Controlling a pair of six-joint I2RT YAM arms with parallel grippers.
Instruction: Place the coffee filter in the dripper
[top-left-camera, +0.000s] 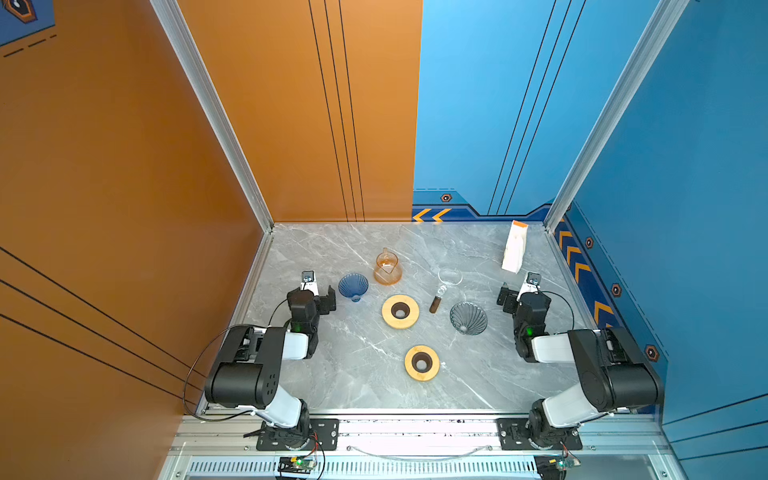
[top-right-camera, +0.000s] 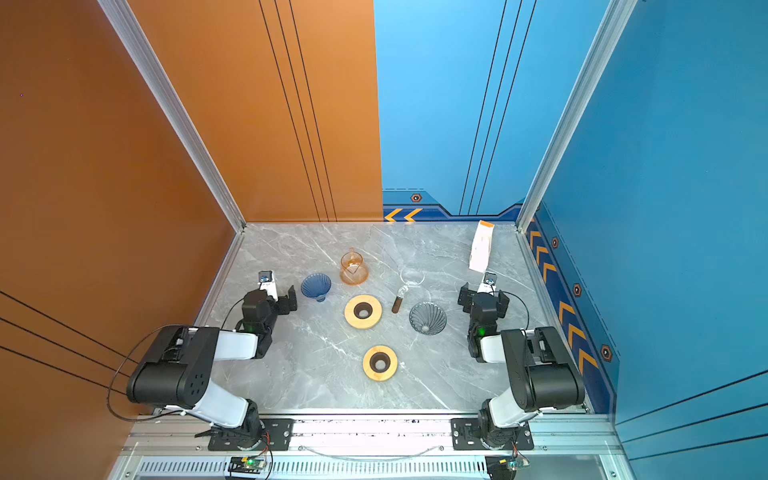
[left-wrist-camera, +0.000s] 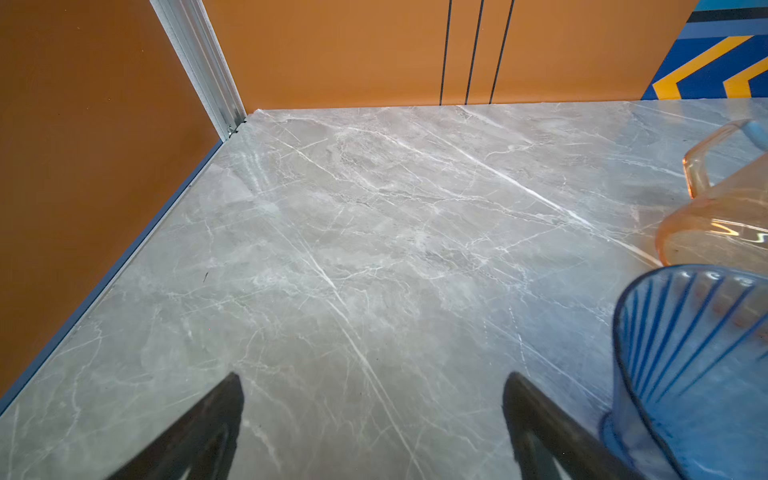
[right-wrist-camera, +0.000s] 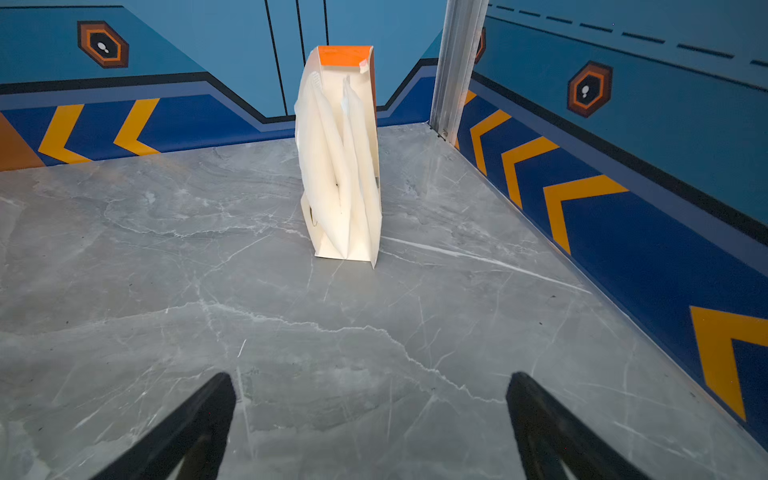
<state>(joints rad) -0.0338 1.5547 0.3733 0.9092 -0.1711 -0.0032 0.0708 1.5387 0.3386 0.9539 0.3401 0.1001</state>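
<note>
Both arms sit folded at the near edge of the table (top-left-camera: 374, 382), claws spread wide and holding nothing.

The left claw (left-wrist-camera: 372, 380) hangs low just beside the blue dripper (top-left-camera: 353, 286). The right claw (right-wrist-camera: 370, 376) points at the filter box (right-wrist-camera: 340, 166), well short of it. The box stands upright in the far right corner, long axis vertical, open side facing that claw, with the white filters (right-wrist-camera: 322, 158) on edge inside. A grey dripper (top-left-camera: 468, 318) sits mouth-up near the right arm.
</note>
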